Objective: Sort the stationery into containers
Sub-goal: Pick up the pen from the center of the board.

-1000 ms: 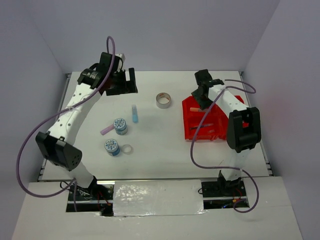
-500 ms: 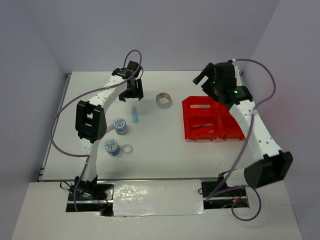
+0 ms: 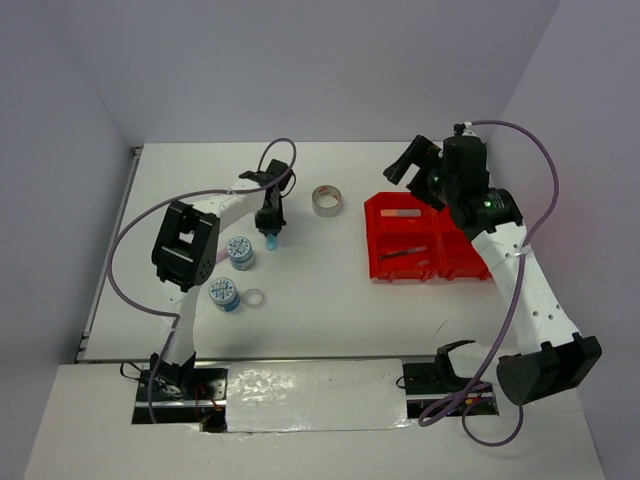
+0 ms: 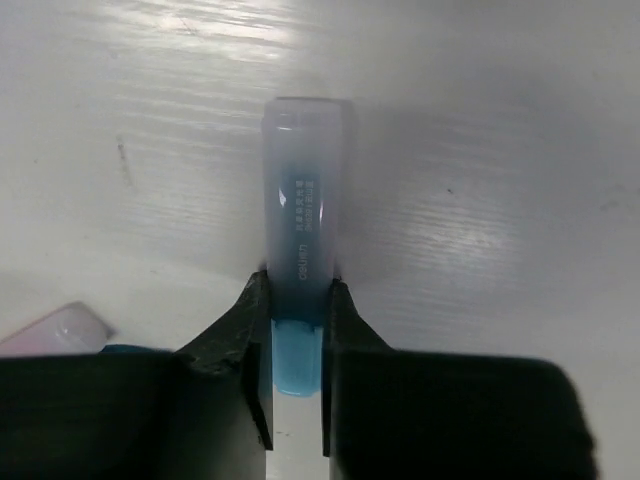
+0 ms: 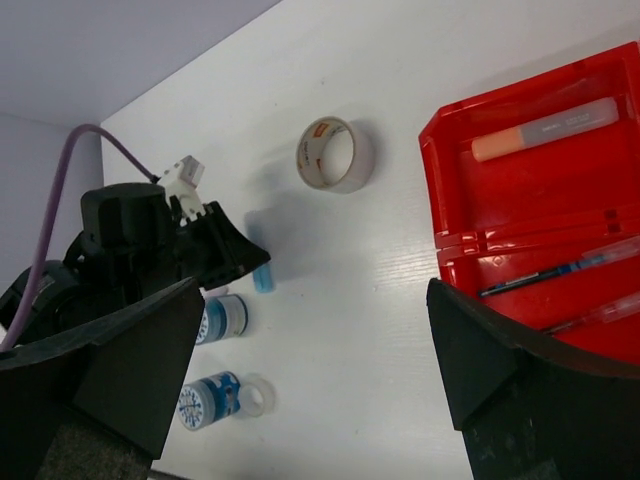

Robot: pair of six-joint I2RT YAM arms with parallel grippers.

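On the table, left of the grey tape roll (image 3: 325,200), I saw the blue marker (image 4: 300,230) lying flat, my left gripper (image 4: 297,320) pinching its end. My right gripper (image 5: 320,375) hung wide open by the red bin (image 3: 378,265).

surface: white table (image 3: 330,310), faint wood grain | surround: plain pale lilac-grey walls (image 3: 330,70) on three sides | near edge: glossy crinkled strip (image 3: 315,392), lying flat
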